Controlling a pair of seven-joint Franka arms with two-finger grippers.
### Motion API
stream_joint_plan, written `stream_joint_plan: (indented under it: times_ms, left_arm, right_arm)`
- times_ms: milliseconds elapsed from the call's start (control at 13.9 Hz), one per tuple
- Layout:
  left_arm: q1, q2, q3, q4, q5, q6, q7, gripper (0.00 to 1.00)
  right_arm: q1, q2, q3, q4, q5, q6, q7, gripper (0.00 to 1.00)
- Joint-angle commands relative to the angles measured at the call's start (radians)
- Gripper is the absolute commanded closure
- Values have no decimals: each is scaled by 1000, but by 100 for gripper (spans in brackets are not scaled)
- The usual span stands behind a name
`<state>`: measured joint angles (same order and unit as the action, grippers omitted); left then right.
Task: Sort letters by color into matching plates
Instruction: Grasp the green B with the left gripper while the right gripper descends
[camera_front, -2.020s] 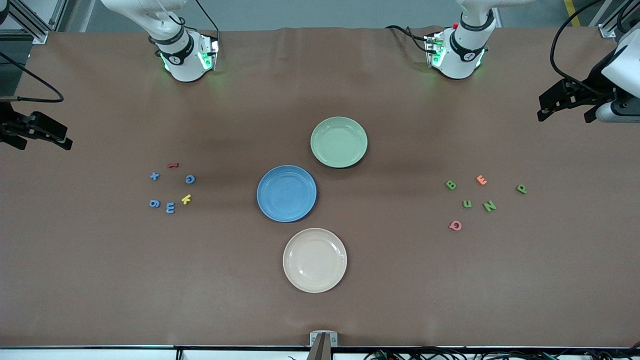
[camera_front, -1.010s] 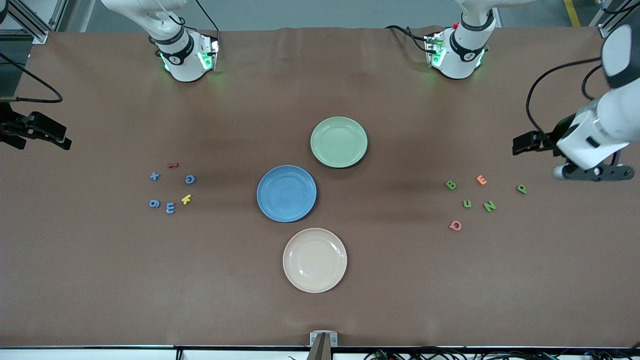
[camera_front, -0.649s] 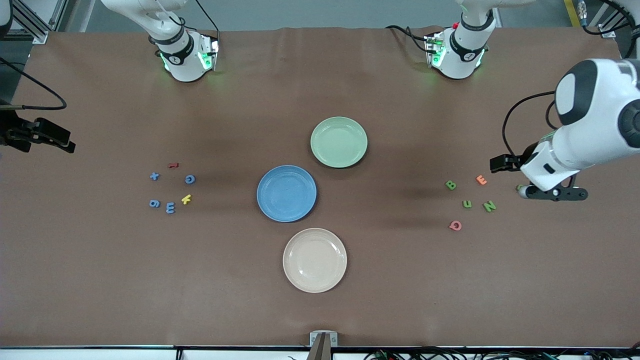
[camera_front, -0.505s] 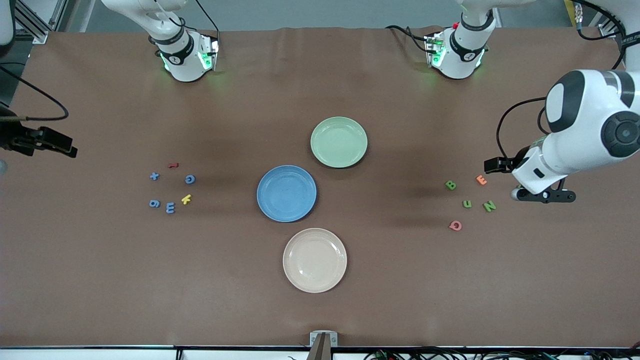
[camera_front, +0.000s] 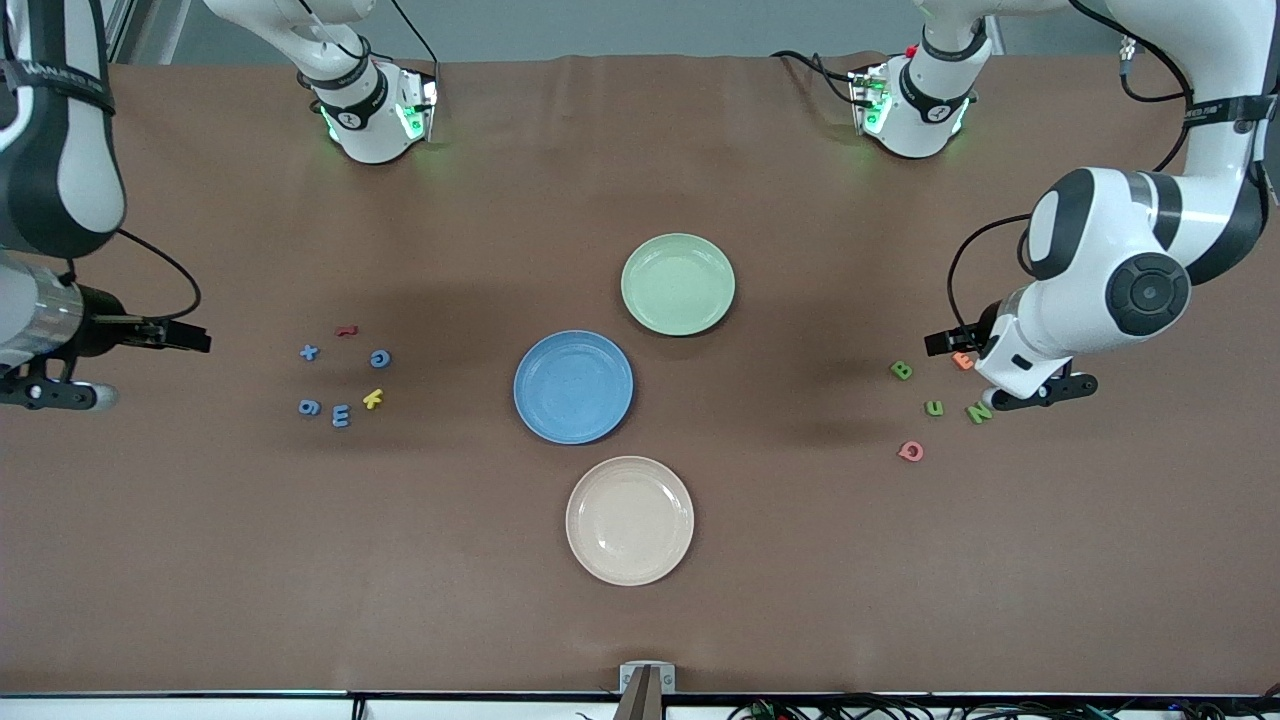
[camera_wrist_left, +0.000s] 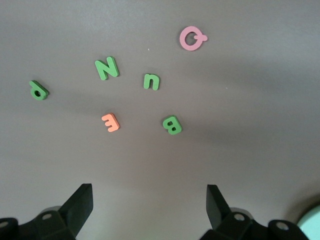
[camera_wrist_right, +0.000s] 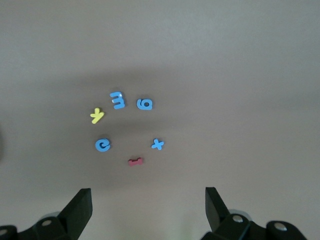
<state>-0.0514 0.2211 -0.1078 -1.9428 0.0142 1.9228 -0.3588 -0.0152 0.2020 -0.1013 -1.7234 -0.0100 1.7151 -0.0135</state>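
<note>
Working from the camera outward, we log the cream plate (camera_front: 629, 520) first, then the blue plate (camera_front: 573, 387), then the green plate (camera_front: 678, 284); none holds anything yet.

Blue letters (camera_front: 340, 415) lie loose toward the right arm's end, mixed with a yellow k (camera_front: 372, 398) and a red piece (camera_front: 345, 330). Green letters (camera_front: 934, 407) lie toward the left arm's end, with a pink Q (camera_front: 910, 451) and an orange E (camera_wrist_left: 110, 122).

Left gripper (camera_wrist_left: 150, 207) hangs over the green group, fingers spread wide, nothing between them. Right gripper (camera_wrist_right: 148, 207) is likewise spread and empty, short of the blue group.

We judge the letters light and probably foam-soft, though texture is unclear. Pinch across a thick stroke.
</note>
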Motion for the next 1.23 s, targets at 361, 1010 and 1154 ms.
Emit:
stream_joint_plan:
  times_ms: [361, 1010, 1154]
  left_arm:
    - [7, -23, -21, -178, 18, 247, -258, 3]
    - [13, 72, -21, -320, 18, 576, -491, 21]
    - [7, 98, -20, -318, 21, 594, -541, 24]
  right_arm:
    - [-57, -35, 14, -296, -14, 303, -69, 0]
    - [-68, -27, 14, -603, -8, 727, -74, 0]
    - [-68, -9, 14, -628, -5, 773, -72, 0]
